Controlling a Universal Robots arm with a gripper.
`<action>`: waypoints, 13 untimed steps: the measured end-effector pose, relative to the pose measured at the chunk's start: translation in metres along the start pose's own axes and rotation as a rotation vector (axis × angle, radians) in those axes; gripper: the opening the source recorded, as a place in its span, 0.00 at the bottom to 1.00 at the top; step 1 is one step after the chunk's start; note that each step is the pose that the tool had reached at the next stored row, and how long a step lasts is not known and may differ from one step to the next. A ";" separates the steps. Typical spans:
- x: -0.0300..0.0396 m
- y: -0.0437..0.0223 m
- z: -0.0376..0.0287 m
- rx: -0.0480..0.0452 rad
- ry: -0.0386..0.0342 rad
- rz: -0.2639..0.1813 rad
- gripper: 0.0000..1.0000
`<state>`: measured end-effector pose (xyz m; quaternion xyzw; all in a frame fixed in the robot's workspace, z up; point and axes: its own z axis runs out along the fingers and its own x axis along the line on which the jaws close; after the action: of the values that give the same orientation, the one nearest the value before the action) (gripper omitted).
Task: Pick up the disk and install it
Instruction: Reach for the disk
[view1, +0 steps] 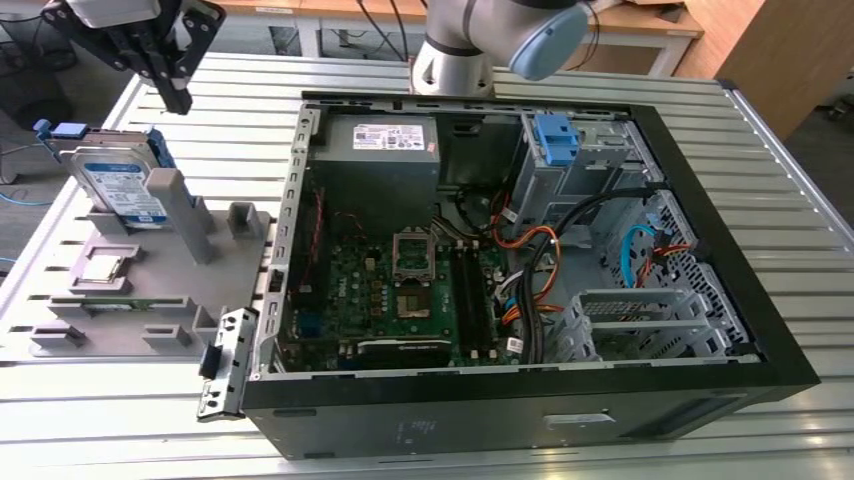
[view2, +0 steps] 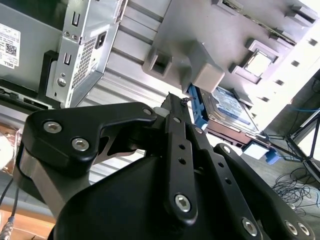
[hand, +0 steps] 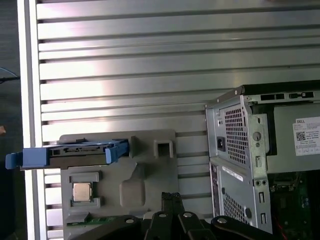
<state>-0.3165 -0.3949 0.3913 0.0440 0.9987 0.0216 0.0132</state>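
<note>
The job has hardly begun, by the look of it. The disk (view1: 118, 185) is not yet picked up. It stands on its edge in a grey holder (view1: 147, 300) on the counter (view1: 134, 440), at the exterior view's left, just beside the open computer case (view1: 534, 400). The end effector (view1: 175, 100) hangs above the disk and clear of it, with its fingers together and nothing between them (the first wrist view shows them meeting too). Both the pick-up and the fitting into the case are, I judge, left to do. Inside the case a blue bracket (view1: 554, 140) sits beside the grey power supply (view1: 378, 140), and the board and wiring lie open to view.

The counter is a ribbed metal top, pale and shiny, carrying the holder and the case. Around it are wooden furniture (view1: 787, 50) at the far side and a blue cable (view1: 27, 190) past the counter's edge.
</note>
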 end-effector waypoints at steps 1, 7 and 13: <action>0.0022 -0.0002 0.0000 0.0000 -0.0001 0.000 0.11; 0.0151 -0.0013 -0.0001 0.0000 -0.0001 0.002 0.11; 0.0261 -0.0023 -0.0001 0.0001 -0.0002 0.004 0.11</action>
<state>-0.3427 -0.3949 0.3906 0.0459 0.9986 0.0216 0.0133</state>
